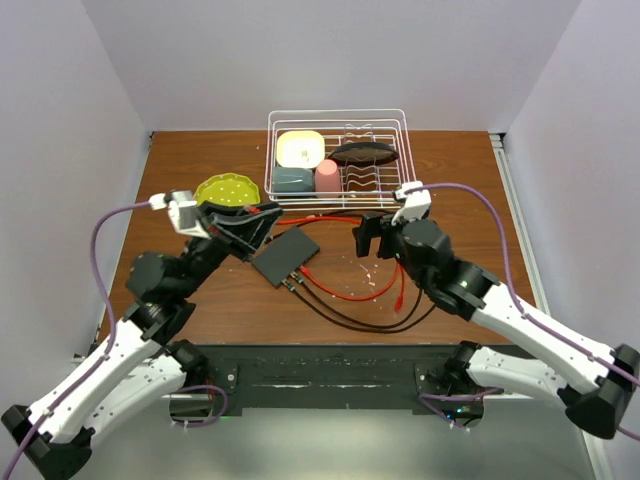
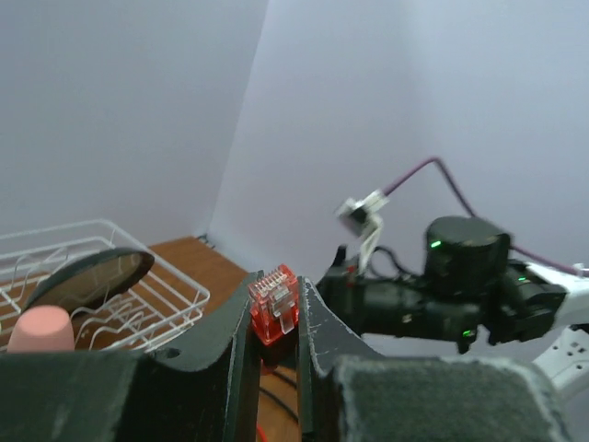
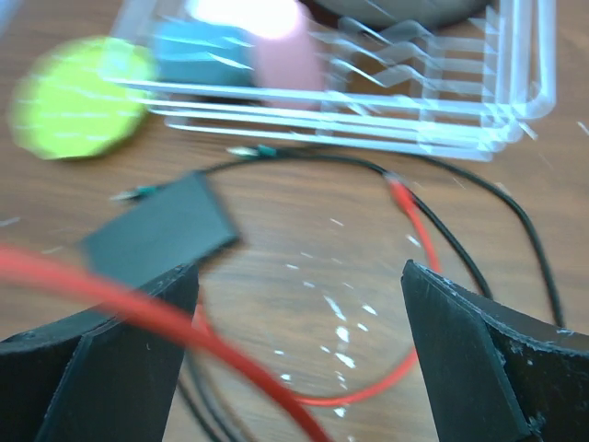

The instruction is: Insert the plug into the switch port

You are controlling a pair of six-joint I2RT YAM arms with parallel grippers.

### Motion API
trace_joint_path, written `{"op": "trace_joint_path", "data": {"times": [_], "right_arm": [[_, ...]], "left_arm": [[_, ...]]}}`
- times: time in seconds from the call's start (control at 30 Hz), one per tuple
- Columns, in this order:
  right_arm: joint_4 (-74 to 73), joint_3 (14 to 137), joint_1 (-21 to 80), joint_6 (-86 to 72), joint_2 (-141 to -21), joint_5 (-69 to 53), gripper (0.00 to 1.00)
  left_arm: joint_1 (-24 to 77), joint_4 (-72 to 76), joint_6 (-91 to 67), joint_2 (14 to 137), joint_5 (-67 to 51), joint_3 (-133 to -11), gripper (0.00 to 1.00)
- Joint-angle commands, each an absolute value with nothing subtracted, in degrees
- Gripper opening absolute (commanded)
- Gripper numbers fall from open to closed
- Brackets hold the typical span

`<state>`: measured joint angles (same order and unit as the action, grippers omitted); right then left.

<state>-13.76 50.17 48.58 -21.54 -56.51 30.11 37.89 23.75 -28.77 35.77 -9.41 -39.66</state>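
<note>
The left jaws are clenching the plug between their inner faces, its clear tip sticking out past the tips and its red boot pinched deeper inside. This plug is looking light and stiff, but its thin latch tab is probably fragile, so I think the sides of the boot are the right place for squeezing, not the clear tip. The red cable behind it is likely springy and may be pulling the plug sideways. Just below and beyond the left jaws, the switch is lying flat on the counter, apart from both pairs of jaws. It is seeming light and smooth, so it may be sliding when the plug is pushing on it; taking it across its long flat sides, away from the socket edge, looks best. The right jaws are standing wide released, holding nothing, with the switch ahead of their left finger. Farther beyond both jaws, the green plate and the wire rack are standing.
</note>
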Motion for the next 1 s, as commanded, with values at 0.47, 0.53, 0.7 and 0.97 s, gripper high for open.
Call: {"op": "trace_joint_path", "data": {"times": [0.47,0.53,0.7,0.97], "right_arm": [[12.1,50.0,49.7,-16.4,-59.5,-8.6,0.98],[14.8,50.3,49.9,-17.0,-61.2,-9.0,0.98],[18.1,52.4,50.1,-17.7,-63.3,-11.6,0.97],[21.5,54.3,50.4,-19.8,-64.6,-14.3,0.87]], "left_arm": [[37.7,27.8,-31.4,45.6,-13.4,-39.9,0.00],[37.7,28.4,-31.6,46.3,-14.5,-40.1,0.00],[37.6,29.2,-32.2,47.5,-16.8,-40.6,0.00],[37.6,27.7,-31.4,47.8,-17.1,-41.5,0.00]]}}
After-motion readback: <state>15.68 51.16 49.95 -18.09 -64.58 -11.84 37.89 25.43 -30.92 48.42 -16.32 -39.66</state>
